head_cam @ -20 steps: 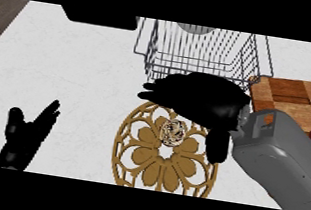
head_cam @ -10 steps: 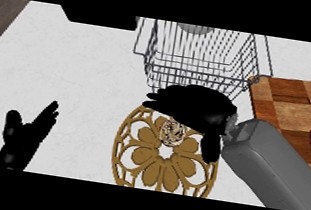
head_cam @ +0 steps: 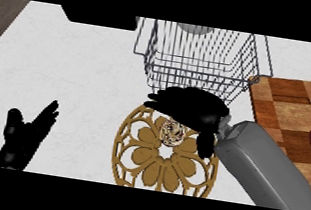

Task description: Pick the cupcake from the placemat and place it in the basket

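Gold placemat [head_cam: 160, 166] carries cupcake [head_cam: 173, 131]; my right hand [head_cam: 192, 105] above it, fingers extended, holding nothing. Left hand [head_cam: 24, 133] open, resting lower left. Basket [head_cam: 203, 58] beyond.

The right hand [head_cam: 192, 107] covers the far rim of the placemat [head_cam: 163, 166] and the top of the cupcake [head_cam: 173, 131], so whether its fingers touch the cupcake cannot be told. The placemat's near edge is cut off below. Beyond the placemat, the wire basket [head_cam: 203, 58] is cut off at its far rim, where a pale object [head_cam: 193, 28] is too cropped to identify, as is the dark block [head_cam: 101, 17] beside it.
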